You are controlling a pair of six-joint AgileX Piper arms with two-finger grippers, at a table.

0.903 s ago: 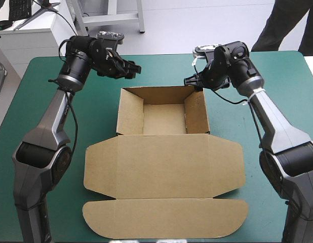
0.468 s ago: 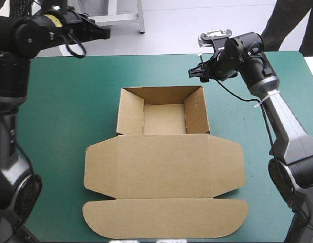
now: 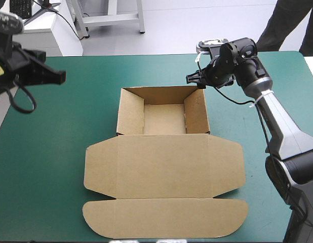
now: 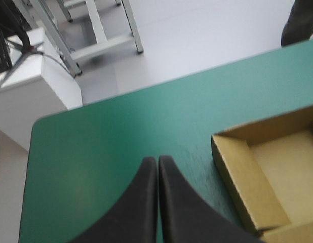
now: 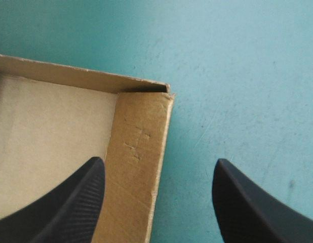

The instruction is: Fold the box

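Left gripper (image 3: 59, 76) has swung outward and higher since just before. It now hangs off the table's far left corner, well apart from the box (image 3: 164, 114), its black fingers (image 4: 146, 202) pressed into one point with nothing between them. Ahead of its tips lies bare teal-green cover (image 3: 70, 131); the box's far left corner sits off to one side. Right gripper (image 3: 195, 79) has barely moved by the box's far right corner — fingers wide apart, empty. The right side wall's top edge runs under the gap, nearer one finger; the other finger is over bare cover. The box is an open tray, walls up, with its lid (image 3: 164, 167) flat on the cover toward the near edge.
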